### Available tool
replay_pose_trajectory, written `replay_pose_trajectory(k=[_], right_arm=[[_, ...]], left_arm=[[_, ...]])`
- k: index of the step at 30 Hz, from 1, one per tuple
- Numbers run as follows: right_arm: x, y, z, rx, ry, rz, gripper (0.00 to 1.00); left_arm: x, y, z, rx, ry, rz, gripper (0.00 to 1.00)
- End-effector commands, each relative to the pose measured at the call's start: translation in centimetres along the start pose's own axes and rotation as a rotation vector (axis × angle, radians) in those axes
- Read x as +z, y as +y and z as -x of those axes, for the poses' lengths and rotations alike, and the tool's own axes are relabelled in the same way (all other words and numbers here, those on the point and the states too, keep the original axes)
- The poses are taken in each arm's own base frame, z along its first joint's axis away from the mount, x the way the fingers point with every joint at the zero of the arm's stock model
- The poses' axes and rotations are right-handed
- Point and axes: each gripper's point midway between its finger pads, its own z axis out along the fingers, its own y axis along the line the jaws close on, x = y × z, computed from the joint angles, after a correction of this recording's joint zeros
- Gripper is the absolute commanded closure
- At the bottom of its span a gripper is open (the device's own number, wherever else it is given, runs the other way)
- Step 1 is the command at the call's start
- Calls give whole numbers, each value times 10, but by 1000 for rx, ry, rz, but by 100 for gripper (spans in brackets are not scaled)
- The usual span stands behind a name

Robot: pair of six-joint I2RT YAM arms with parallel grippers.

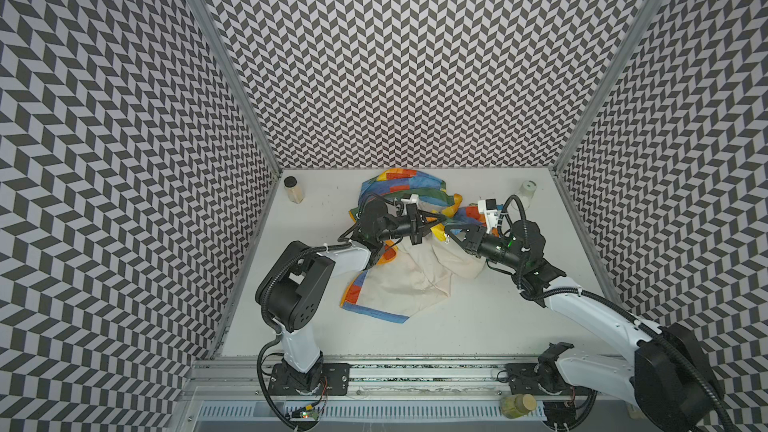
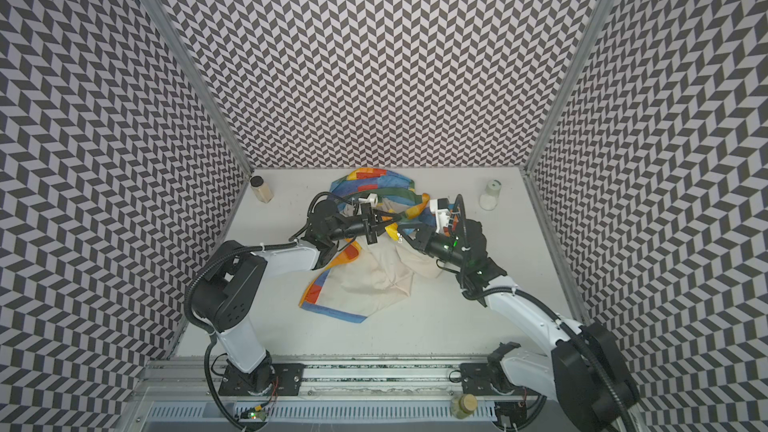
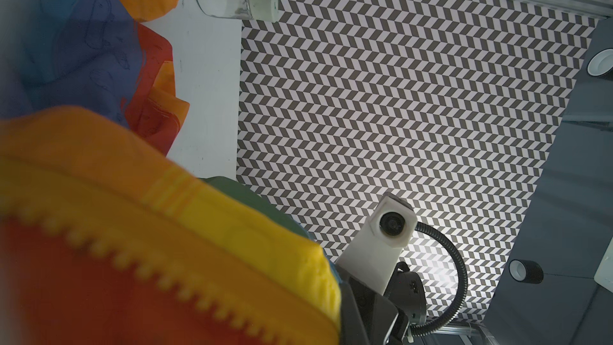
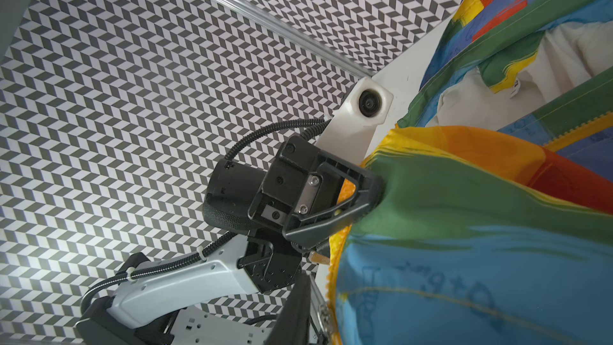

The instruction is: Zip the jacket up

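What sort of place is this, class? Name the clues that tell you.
Probably a robot test cell: chevron-patterned walls enclose a white table, and two rail-mounted arms handle a jacket.

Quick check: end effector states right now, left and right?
Left end effector: closed, holding the jacket by its edge.
Right end effector: against the jacket; nearly closed.

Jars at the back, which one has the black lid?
The tan-filled jar at the back left; the white-filled jar has a pale lid.
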Motion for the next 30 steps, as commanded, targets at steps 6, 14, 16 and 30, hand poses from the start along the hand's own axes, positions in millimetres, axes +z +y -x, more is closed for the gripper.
replay_pose_trajectory(k=[6,14,16,30], right_arm=[[-3,18,4,-56,0,44,74],[-9,8,11,-21,-46,28,70],[-9,8,12,-18,-44,30,72],[-8,15,4,-61,23,39,86]], left_arm=[[0,-26,-10,60,38,-50,100],[-1,-25,-12,60,40,-48,100],[-1,-24,-12,59,38,-48,100],[0,-24,-11,58,41,-47,100]])
